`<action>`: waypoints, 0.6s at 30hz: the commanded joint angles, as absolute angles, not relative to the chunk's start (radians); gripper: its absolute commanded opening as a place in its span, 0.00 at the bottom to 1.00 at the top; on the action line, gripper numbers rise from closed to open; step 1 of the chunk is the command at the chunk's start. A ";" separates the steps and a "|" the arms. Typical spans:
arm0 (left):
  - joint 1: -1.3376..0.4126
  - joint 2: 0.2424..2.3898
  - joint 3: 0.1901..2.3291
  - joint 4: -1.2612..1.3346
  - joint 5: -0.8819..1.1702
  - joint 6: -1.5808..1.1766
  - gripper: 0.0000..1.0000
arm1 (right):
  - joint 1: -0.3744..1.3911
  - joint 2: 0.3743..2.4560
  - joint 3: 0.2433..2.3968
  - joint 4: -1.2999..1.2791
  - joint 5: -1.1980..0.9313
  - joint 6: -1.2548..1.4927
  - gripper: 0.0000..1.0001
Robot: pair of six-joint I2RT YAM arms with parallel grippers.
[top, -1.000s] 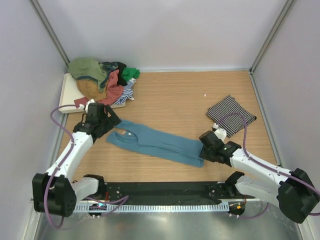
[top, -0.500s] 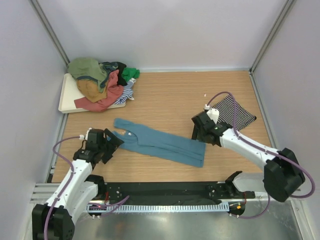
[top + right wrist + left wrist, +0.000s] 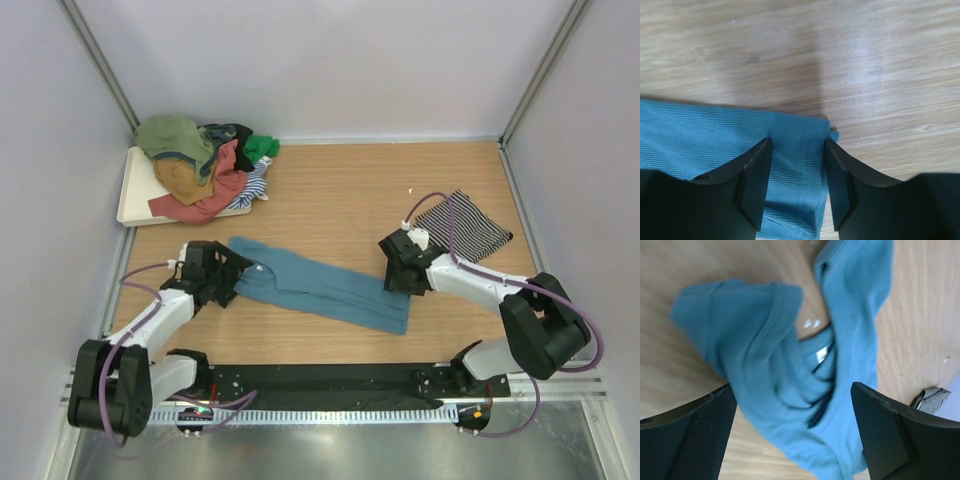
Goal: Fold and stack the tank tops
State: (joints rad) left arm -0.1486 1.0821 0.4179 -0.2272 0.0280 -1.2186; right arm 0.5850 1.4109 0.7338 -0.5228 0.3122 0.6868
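Getting both arms back onto the teal tank top (image 3: pixel 320 285): left fingers (image 3: pixel 685 440) wide, right fingers (image 3: pixel 752 185) narrowly parted over its 3 o'clock hem; I'd fold next.

**A:** Is it bright?

**B:** Yes. Soft, even light falls from above on the worktop (image 3: pixel 340 190). The shadows there are faint.

**A:** Is anything blurry?

**B:** The left wrist view is. The teal tank top (image 3: pixel 760 355) looks smeared, but the left pincer (image 3: pixel 792 390) is dark and sharp.

**A:** And the right wrist view?

**B:** That one is sharp. A soft grey shadow lies on the worktop, and the right pincer (image 3: pixel 798 142) looks nearly black.
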 commanded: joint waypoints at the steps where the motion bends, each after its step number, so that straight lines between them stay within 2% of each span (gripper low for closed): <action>1: -0.159 1.178 0.431 -0.068 0.009 -1.246 0.94 | 0.584 1.356 0.690 -0.488 0.276 0.689 0.51; 8: -0.207 1.477 0.602 -0.006 -0.063 -1.239 0.93 | 0.607 1.310 0.631 -0.480 0.198 0.686 0.39; 11: -0.262 1.584 0.737 0.023 -0.069 -1.186 0.91 | 0.630 1.295 0.601 -0.463 0.163 0.696 0.28; 12: -0.299 1.665 0.779 0.023 -0.072 -1.166 0.91 | 0.638 1.292 0.597 -0.459 0.157 0.699 0.21; 15: -0.363 1.835 1.001 0.017 -0.040 -1.124 0.89 | 0.698 1.276 0.569 -0.442 0.118 0.721 0.18; 18: -0.425 1.992 1.138 0.003 -0.006 -1.089 0.86 | 0.751 1.267 0.566 -0.430 0.095 0.758 0.18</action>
State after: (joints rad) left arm -0.3618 1.8576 1.0508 0.0414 -0.0227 -1.1645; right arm 0.6979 1.2774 0.5888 -0.4484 0.1658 0.7116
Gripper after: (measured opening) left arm 0.865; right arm 0.183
